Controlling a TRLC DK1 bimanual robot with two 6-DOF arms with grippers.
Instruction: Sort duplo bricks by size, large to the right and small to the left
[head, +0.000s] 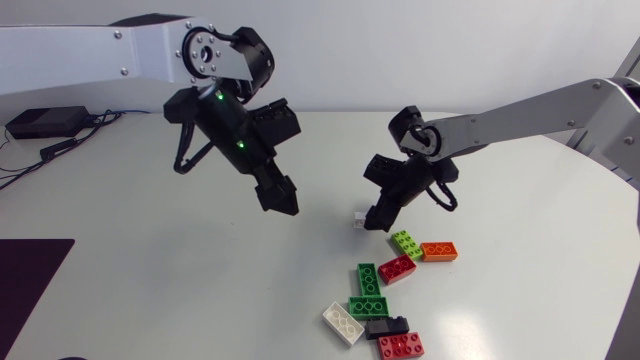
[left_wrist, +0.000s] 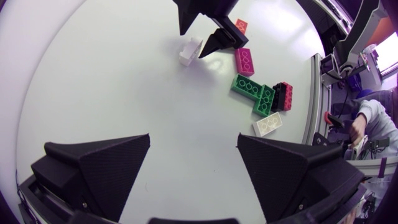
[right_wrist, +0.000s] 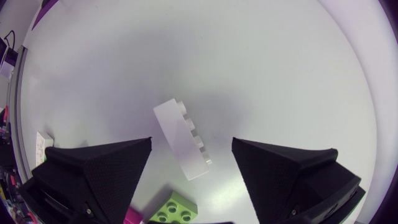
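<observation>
The right gripper (right_wrist: 191, 140) hangs low over the tabletop (head: 150, 260), fingers apart and clamped on nothing. A white plastic duplo brick (right_wrist: 177, 127) lies between them with a gap on each side. This brick sits about the middle of the tabletop, tipped onto its side with its studs facing one finger, and it lies askew to the line along which the fingers would close. That is the likeliest trouble: closing as they stand, the fingers would probably meet a corner and the studs rather than two flat faces, so the brick could twist, skid or squirt out. A lime-green brick (head: 407, 243) lies just beside the fingers on the wrist side, so a low or drifting approach might knock it into its neighbours. Those neighbours are strung toward the tabletop's near edge: an orange brick (head: 440, 250), a red brick (head: 397, 268), two dark green bricks (head: 367, 290), a second white brick (head: 343, 322), a black brick (head: 386, 326) and another red brick (head: 400, 346). The left gripper (left_wrist: 194, 135) is poised above the tabletop's middle, wide apart and empty. If both arms worked the middle together, they could collide. That makes nine bricks: two white, two dark green, two red, one lime-green, one orange, one black.
</observation>
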